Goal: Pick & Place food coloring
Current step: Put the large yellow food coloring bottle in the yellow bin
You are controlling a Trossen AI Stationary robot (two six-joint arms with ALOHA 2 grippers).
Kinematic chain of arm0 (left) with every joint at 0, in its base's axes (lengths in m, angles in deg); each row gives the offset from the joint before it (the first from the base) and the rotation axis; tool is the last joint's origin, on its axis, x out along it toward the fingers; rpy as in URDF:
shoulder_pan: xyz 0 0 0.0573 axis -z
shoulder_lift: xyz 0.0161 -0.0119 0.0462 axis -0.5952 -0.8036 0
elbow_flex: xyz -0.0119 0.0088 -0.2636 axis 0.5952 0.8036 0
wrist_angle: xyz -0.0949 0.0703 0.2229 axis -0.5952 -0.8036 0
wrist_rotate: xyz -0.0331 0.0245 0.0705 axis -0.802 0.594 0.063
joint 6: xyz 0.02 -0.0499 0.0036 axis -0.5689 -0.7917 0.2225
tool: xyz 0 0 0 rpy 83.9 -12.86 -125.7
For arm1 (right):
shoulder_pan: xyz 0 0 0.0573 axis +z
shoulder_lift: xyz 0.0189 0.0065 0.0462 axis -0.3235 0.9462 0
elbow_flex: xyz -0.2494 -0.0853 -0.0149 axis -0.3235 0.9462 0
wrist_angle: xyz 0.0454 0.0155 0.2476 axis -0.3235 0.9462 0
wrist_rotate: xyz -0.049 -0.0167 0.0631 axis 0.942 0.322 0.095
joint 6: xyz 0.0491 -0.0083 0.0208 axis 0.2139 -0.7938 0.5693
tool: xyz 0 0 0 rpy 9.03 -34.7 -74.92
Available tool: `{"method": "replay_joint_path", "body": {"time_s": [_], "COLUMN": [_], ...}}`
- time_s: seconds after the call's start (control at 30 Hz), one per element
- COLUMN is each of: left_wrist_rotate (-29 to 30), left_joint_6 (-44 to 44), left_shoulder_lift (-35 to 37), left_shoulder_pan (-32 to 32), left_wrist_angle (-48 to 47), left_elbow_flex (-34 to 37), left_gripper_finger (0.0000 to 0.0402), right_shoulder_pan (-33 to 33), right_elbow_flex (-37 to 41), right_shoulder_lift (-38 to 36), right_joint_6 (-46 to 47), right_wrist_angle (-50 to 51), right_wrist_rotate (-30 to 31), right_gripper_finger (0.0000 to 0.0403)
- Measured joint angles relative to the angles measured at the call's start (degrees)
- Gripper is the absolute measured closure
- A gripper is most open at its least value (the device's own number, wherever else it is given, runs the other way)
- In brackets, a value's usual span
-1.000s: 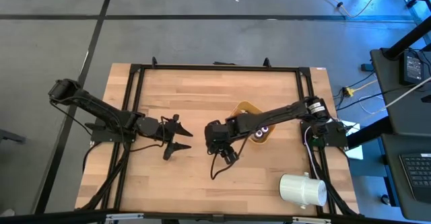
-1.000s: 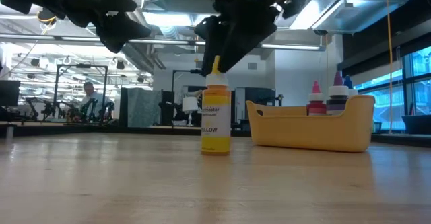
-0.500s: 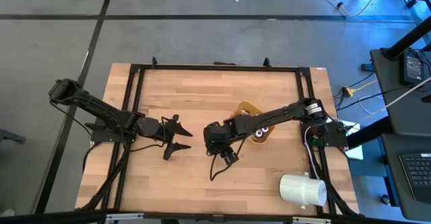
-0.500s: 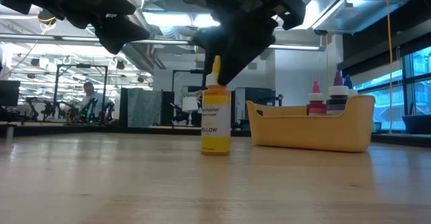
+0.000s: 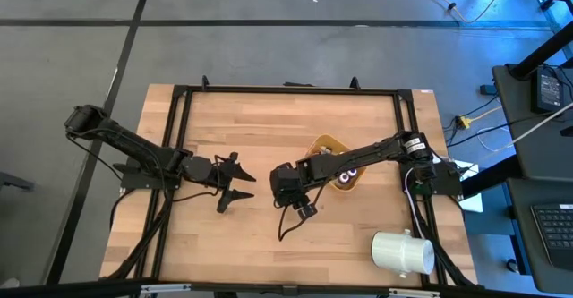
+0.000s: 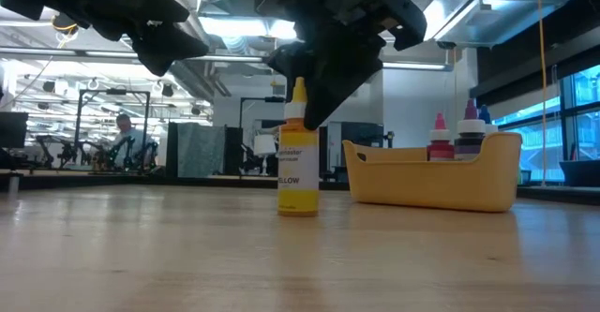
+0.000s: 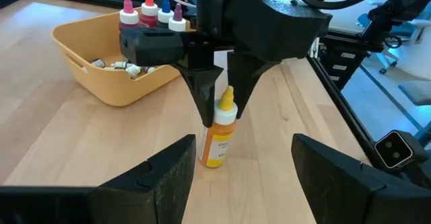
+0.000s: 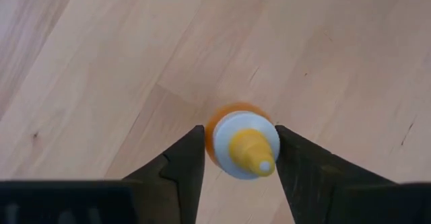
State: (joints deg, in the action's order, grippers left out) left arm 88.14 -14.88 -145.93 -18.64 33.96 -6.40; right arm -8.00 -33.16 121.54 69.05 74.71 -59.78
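Observation:
A yellow food coloring bottle [image 6: 298, 176] with a white collar and a yellow tip stands upright on the wooden table [image 5: 269, 244], near its middle. My right gripper [image 6: 302, 115] points steeply down over it. It is open, with one finger close on either side of the bottle's cap [image 8: 242, 143]. In the high view the gripper [image 5: 303, 207] hides the bottle. My left gripper [image 5: 240, 183] hangs open above the table, left of the bottle and facing it, and holds nothing. A few more small bottles [image 7: 149, 12] stand in the yellow-orange bowl [image 7: 94, 49]. My right gripper has its fingers [image 8: 192, 160] beside the white collar [image 7: 225, 115] at the bottle's top, coming from above. I cannot tell whether they touch it. The bottle stands upright on its base on the table.
The yellow-orange bowl [image 5: 324, 146] sits right of the bottle, under my right arm. A big white cylinder [image 5: 403, 251] lies near the table's near right corner. A black frame [image 5: 286, 89] runs along the table's edges. Bare wood lies in front of the bottle.
My right gripper has sunk a little over the bottle, so its fingers now reach down past the yellow tip to the cap. The bottle still stands upright.

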Motion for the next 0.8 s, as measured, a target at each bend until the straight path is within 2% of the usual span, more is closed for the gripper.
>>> {"method": "replay_joint_path", "body": {"time_s": [0.37, 0.8], "left_wrist_rotate": [0.02, 0.01], "left_joint_6": [0.0, 0.0], "left_shoulder_lift": [0.0, 0.0], "left_shoulder_pan": [0.0, 0.0], "left_wrist_angle": [0.0, 0.0], "left_elbow_flex": [0.0, 0.0], "left_gripper_finger": [0.0162, 0.0162], "right_shoulder_pan": [0.02, 0.02], "right_elbow_flex": [-0.33, -0.33], "right_shoulder_lift": [0.0, 0.0], "right_joint_6": [0.0, -0.13], "right_wrist_angle": [0.5, 0.7], "right_wrist_rotate": [-0.07, -0.04], "right_gripper_finger": [0.0243, 0.0218]}}
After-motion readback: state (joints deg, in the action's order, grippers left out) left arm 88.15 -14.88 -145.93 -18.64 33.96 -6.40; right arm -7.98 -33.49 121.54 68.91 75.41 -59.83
